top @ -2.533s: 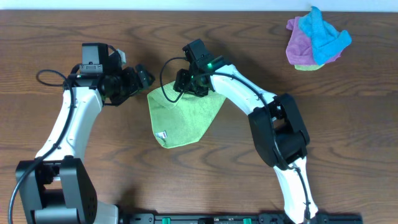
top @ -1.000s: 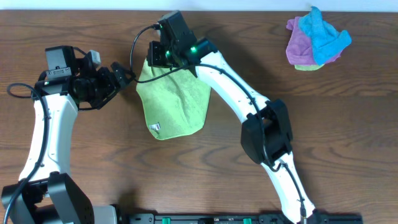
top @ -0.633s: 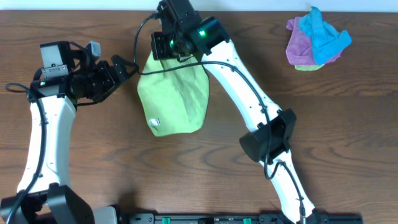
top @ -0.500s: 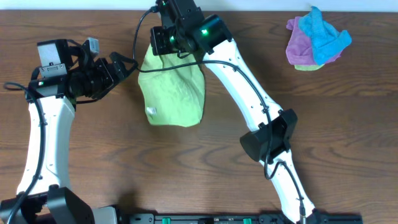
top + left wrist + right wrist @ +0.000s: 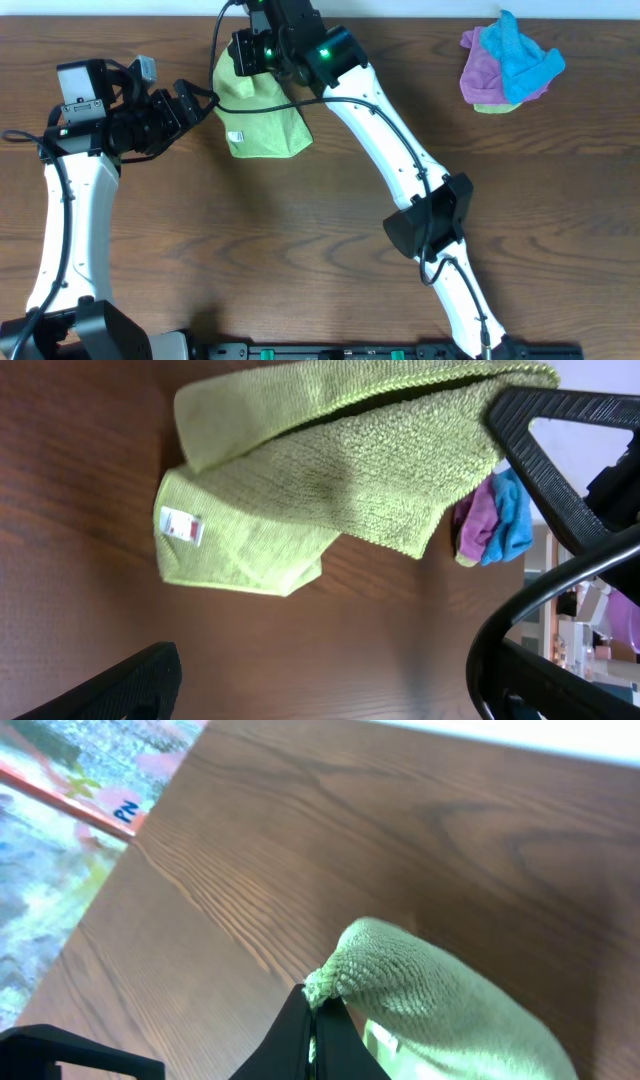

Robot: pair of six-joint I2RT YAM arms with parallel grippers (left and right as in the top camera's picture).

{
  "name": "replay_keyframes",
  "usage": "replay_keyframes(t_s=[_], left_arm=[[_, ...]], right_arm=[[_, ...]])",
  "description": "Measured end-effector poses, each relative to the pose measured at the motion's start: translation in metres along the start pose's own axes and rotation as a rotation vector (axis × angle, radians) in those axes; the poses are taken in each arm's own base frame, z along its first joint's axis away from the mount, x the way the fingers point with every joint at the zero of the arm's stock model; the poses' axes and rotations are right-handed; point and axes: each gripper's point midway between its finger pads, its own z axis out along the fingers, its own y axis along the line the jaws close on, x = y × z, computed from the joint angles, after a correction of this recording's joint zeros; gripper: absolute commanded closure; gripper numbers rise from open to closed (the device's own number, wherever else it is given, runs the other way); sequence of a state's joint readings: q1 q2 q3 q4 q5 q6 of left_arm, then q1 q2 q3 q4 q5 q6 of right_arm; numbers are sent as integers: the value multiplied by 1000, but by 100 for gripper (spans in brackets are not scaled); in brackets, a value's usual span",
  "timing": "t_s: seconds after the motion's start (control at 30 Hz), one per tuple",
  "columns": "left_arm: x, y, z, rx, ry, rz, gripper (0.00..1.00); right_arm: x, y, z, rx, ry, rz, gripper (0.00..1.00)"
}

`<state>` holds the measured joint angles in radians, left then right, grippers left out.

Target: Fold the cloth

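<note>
The lime-green cloth [image 5: 258, 118] hangs at the far left of the table, lifted by one corner, its lower part bunched on the wood with a small white tag [image 5: 237, 138] showing. My right gripper [image 5: 247, 52] is shut on the cloth's top corner [image 5: 330, 982]; the cloth droops away from its fingertips [image 5: 318, 1020]. My left gripper [image 5: 203, 101] stands open just left of the cloth, touching nothing. The left wrist view shows the cloth [image 5: 340, 480] doubled over with its tag [image 5: 181, 526], and nothing between the left fingers [image 5: 130, 680].
A pile of purple [image 5: 480, 70], bright blue [image 5: 520, 55] and green cloths sits at the far right of the table. The table's far edge runs just behind my right gripper. A patterned surface [image 5: 60, 840] lies beyond the table in the right wrist view.
My right gripper has carried the cloth's corner up and toward the far left edge, dragging the cloth into a shorter, bunched shape. The left arm has shifted slightly left, still open.
</note>
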<state>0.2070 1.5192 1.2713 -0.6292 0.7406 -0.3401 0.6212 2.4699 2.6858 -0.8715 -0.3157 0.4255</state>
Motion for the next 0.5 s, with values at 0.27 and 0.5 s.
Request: replay_keyframes(t_s=[0.27,0.5], left_arm=[[9,5,3,-7,30,-24,5],[10,56,10,-165,25,-101,5]], right_arm=[[45,-59,-16,232,182,69,99],[38,-132,-142,593,211,154,99]])
